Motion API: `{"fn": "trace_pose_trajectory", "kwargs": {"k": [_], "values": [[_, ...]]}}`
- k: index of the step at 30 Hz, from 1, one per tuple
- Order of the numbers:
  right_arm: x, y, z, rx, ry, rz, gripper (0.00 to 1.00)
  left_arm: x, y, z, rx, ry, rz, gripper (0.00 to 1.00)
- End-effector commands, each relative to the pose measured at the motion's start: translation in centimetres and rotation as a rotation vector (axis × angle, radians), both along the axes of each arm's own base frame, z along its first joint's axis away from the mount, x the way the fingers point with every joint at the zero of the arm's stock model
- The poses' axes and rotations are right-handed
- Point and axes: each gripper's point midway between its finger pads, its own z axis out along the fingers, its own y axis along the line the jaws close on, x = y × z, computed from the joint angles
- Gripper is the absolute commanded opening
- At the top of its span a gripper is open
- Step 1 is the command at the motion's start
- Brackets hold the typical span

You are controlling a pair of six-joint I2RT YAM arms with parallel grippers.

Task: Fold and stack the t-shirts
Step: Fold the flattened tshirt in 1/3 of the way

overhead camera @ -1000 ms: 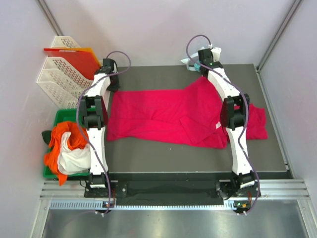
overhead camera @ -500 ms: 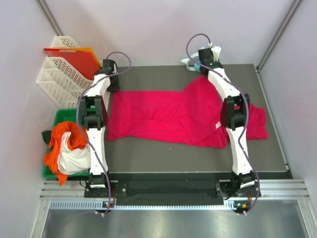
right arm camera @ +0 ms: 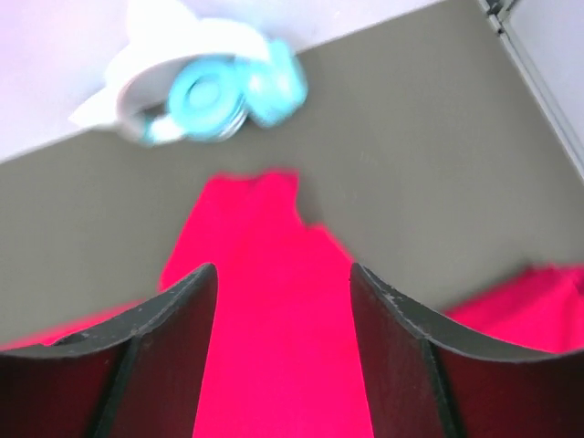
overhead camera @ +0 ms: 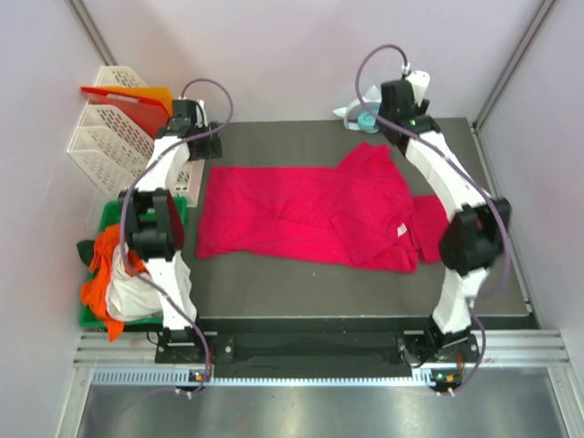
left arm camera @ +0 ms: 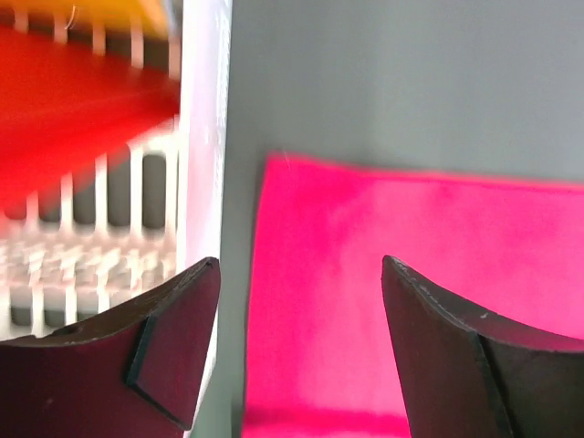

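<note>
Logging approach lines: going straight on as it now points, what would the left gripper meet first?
Probably the t-shirt, near its far left corner: the cloth lies between the fingertips of the open left gripper. Depth is unclear.

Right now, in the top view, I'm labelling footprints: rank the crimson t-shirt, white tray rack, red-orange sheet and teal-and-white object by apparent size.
1. crimson t-shirt
2. white tray rack
3. red-orange sheet
4. teal-and-white object

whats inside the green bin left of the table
Orange cloth and white cloth are heaped in the green bin, spilling over its edge. Whatever lies under the heap or behind the left arm is hidden.
</note>
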Motion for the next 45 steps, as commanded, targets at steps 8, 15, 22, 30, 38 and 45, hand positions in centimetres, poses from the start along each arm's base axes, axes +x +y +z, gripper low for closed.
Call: {"fn": "trace_pose_trajectory", "kwargs": {"k": [8,15,22,30,38,45], "values": [[-21.4,9.7,-10.2,0.11,0.172,0.17,0.48,-13.7,-5.0,0.0,-0.101,0.06,-0.217,0.75],[-28.1,11.5,-15.7,0.145,0.28,0.16,0.47,-17.3,-4.7,-2.4,-0.092,0.167,-0.218,0.74],[-30.5,12.8,-18.1,0.101,0.335,0.172,0.47,-18.4,-5.1,-4.0,-0.121,0.203,-0.224,0.74],[-31.0,11.7,-19.9,0.034,0.375,0.116,0.46,-18.3,-5.4,-4.2,-0.136,0.212,-0.228,0.73],[-30.3,11.0,-20.5,-0.018,0.392,0.069,0.44,-18.4,-5.4,-4.2,-0.137,0.219,-0.224,0.72],[-30.4,10.0,-21.1,-0.021,0.395,0.041,0.43,-18.5,-5.4,-4.3,-0.14,0.221,-0.218,0.72]]}}
